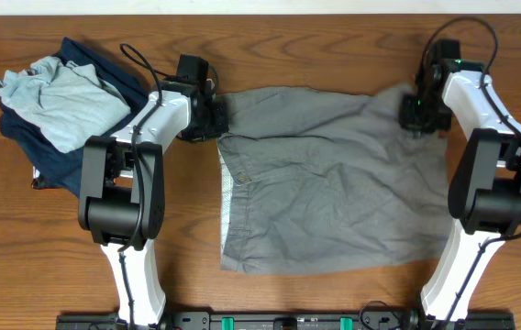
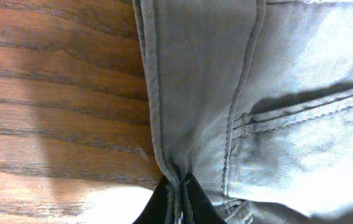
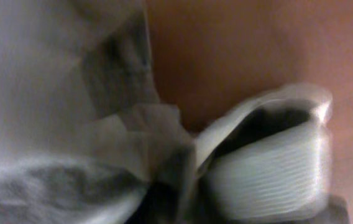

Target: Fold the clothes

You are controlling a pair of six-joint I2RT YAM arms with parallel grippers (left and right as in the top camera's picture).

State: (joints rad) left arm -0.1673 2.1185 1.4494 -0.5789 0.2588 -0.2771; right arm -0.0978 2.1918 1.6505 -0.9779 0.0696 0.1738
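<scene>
We see shorts point(image 1: 334, 174) lying lengthwise across the bench point(image 1: 315, 37), waistband left, legs pointing right; left claw point(image 1: 216, 117) pinches the waistband, right claw point(image 1: 418, 112) the hem.

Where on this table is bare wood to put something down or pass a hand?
Bare wood: the near-left corner, bordered by the navy garment and the left arm; the far strip beyond the shorts; the near band between the shorts and the table edge. Crowded: the shorts' far corners, where the left gripper and right gripper sit.
</scene>
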